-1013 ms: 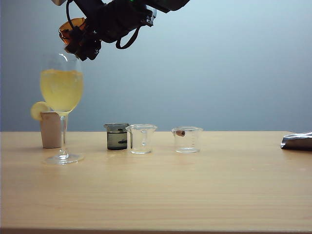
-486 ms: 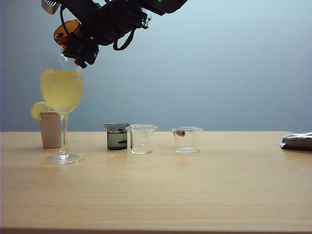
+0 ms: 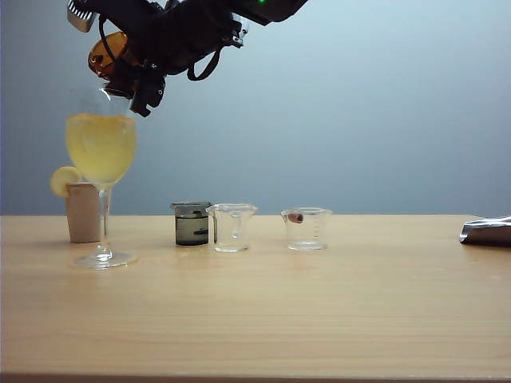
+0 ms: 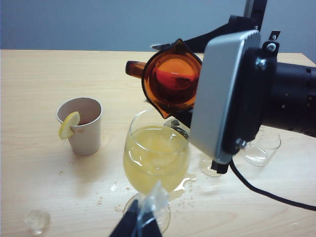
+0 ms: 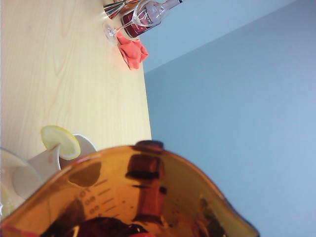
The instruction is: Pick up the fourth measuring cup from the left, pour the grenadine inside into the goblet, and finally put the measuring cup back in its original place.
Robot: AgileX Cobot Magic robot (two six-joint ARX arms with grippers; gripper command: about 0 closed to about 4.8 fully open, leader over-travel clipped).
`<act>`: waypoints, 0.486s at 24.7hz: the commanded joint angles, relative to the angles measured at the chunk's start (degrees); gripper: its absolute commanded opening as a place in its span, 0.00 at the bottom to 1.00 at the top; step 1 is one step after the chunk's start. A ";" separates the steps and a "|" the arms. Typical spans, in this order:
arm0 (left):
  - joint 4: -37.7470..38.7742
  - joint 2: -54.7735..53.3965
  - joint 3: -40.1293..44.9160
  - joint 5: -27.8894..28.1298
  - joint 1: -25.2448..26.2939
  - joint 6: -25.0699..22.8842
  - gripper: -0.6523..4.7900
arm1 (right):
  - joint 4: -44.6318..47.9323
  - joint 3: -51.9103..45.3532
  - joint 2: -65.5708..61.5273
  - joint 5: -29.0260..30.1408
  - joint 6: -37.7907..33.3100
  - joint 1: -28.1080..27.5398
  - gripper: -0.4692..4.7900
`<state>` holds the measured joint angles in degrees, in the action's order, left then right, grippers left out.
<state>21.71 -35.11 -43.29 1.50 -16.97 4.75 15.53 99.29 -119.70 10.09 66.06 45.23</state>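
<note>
The right tool [image 3: 128, 72], high over the left of the tabletop [image 3: 255, 319], is clamped about halfway shut on the amber cup [image 4: 172, 81], which it holds tipped with its lip just above the goblet [image 4: 155, 155]. To pour well, the judgement is that the lip should stay over the middle of the bowl and the tilt should grow slowly, since the goblet already stands nearly full of pale yellow drink and droplets already dot the tabletop around its foot; a quick tip could splash or overfill. The cup is a small translucent orange-brown beaker with printed graduations, a pointed pour lip and a stub handle, and the grenadine [image 4: 170, 79] shows as a dark red pool low inside it, not yet at the lip. The left tool [image 4: 140, 224] hovers high before the goblet; whether it is parted cannot be told. Beside the goblet stands a beige cup [image 3: 84, 211] with a lemon slice [image 3: 62, 179].
</note>
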 commanded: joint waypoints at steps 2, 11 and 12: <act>-0.55 0.11 -0.31 -0.46 0.00 0.17 0.11 | 1.42 0.24 0.35 -0.17 1.70 0.22 0.08; 0.22 0.11 -0.31 -0.46 0.00 0.17 0.11 | 1.44 0.24 0.35 -1.20 4.13 0.26 0.08; 0.31 0.11 -0.31 -0.46 0.00 0.17 0.11 | 1.49 0.24 0.35 -1.20 5.07 0.26 0.08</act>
<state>22.15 -35.11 -43.29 1.50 -16.97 4.75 15.53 99.29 -119.70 8.99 70.26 45.32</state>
